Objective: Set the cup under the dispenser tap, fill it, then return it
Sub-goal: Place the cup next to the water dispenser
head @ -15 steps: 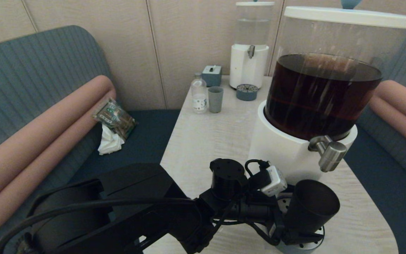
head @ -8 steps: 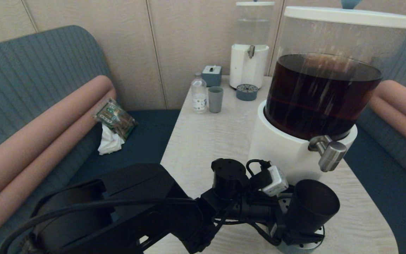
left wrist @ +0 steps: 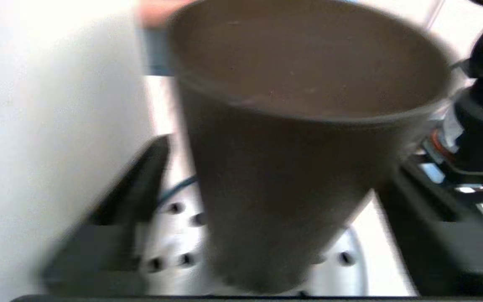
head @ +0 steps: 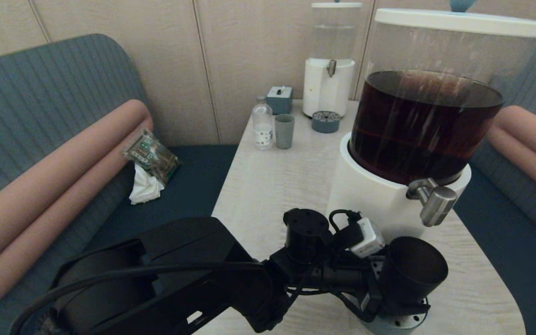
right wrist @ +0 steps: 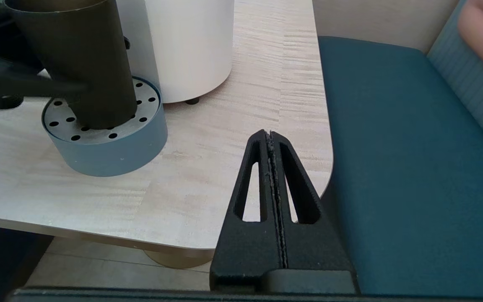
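Note:
The black cup point(head: 412, 270) stands on the perforated grey drip tray point(head: 400, 322), just below and in front of the steel dispenser tap point(head: 434, 204). My left gripper point(head: 396, 298) is open around the cup's lower half. In the left wrist view the cup point(left wrist: 292, 159) fills the middle, and a narrow gap shows between it and each finger point(left wrist: 136, 188). The right wrist view shows the cup point(right wrist: 86, 67) resting on the tray point(right wrist: 107, 147), with one left finger point(right wrist: 36, 86) beside it. My right gripper point(right wrist: 270, 134) is shut and empty near the table's front right corner.
The large dispenser point(head: 417, 125) with dark brown liquid stands right behind the cup. At the far end are a clear-liquid dispenser point(head: 329, 83), a small grey-blue cup point(head: 284, 131), a bottle point(head: 262, 123) and a second tray point(head: 326, 122). Blue sofas flank the table.
My left arm has shifted slightly forward toward the cup. The cup's rim has stayed under the tap, and more of the tray shows below it.

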### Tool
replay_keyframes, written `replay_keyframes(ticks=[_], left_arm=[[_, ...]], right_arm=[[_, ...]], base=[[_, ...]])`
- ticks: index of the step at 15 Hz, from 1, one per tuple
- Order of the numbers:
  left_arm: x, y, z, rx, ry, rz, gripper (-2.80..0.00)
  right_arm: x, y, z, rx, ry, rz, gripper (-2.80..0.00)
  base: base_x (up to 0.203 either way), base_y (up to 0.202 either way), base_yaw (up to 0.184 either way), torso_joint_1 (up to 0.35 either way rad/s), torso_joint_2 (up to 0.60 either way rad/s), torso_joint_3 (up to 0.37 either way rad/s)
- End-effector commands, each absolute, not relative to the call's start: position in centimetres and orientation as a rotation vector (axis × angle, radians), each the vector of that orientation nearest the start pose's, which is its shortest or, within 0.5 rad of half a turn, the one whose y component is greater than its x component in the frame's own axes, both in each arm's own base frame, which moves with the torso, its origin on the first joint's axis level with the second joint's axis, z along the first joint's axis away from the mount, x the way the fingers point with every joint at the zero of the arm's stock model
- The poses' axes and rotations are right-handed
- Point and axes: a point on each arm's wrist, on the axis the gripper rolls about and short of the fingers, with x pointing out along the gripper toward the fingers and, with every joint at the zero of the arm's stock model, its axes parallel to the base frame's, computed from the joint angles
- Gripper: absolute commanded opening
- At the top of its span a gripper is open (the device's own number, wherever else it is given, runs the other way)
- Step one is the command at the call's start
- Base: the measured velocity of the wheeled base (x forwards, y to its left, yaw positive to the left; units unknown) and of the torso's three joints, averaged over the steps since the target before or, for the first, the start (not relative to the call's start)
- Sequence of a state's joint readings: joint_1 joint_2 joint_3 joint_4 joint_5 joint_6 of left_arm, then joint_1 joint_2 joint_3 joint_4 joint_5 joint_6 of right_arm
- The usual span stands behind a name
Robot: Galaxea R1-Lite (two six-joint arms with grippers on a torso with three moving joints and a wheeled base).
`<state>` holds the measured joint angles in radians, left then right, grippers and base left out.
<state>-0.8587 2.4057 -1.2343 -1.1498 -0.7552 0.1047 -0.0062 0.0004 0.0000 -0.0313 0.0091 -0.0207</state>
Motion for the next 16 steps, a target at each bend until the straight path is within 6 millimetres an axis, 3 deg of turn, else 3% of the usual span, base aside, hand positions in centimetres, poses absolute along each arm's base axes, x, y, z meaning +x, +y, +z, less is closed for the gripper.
replay_keyframes(ticks=[1, 9, 16], left_arm=[[28.4, -35.8, 6.6, 0.082, -0.065, -1.625, -2.8], [28.1, -35.5, 7.0, 0.08, -0.058, -1.623, -2.8], [25.8, -32.5, 9.3, 0.062, 0.001, -1.596, -2.8]], right_arm=[[-2.2, 0.0, 7.6, -0.022, -0.022, 0.004, -2.8], [-2.2, 0.0, 7.6, -0.022, -0.023, 0.004, -2.8], [-2.2, 0.0, 7.6, -0.022, -0.022, 0.003, -2.8]], base=[[0.0, 0.0, 0.0, 0.0, 0.0, 0.0], [0.0, 0.0, 0.0, 0.0, 0.0, 0.0], [0.0, 0.0, 0.0, 0.0, 0.0, 0.0]])
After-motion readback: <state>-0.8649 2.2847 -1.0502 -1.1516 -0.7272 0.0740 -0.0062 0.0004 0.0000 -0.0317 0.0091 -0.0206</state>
